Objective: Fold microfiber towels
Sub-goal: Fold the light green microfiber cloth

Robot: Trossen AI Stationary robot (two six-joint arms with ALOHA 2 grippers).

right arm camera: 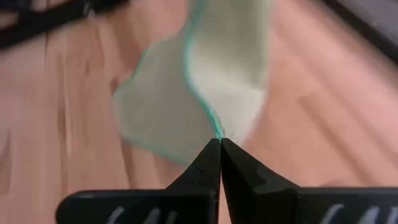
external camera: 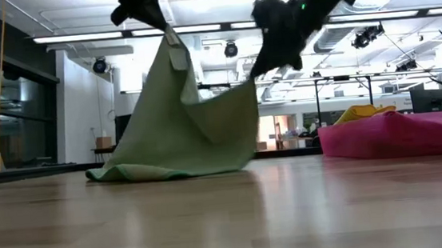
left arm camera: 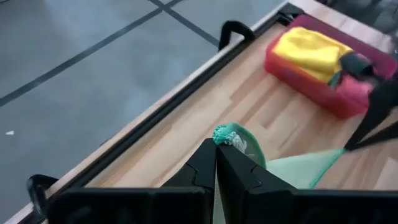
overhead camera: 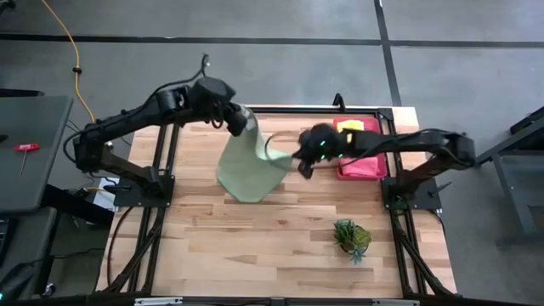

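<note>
A pale green microfiber towel (overhead camera: 249, 166) with a teal hem hangs between my two grippers over the middle of the table; its lower edge (external camera: 165, 173) rests on the wood. My left gripper (overhead camera: 240, 123) is shut on it at the far left, and my right gripper (overhead camera: 303, 161) is shut on it to the right. A yellow towel (left arm camera: 311, 53) lies in a pink tray (overhead camera: 361, 166) at the far right, beside pink cloth. My left gripper pinches a corner of the towel (left arm camera: 229, 135) between its two fingers, the teal hem bunched just past the fingertips. It comes slanting down from the far left, and the cloth hangs below it. My right gripper pinches the towel's teal-hemmed edge (right arm camera: 216, 132) between its two fingertips, slanting down from the right. The cloth hangs away from the fingers toward the table, with a sag between the two holds.
A small spiky green plant (overhead camera: 352, 237) stands near the front right. The pink tray sits against the right arm's frame. Black frame rails (left arm camera: 186, 93) run along the table's far edge. Bare wood lies at the near side, left of the plant.
</note>
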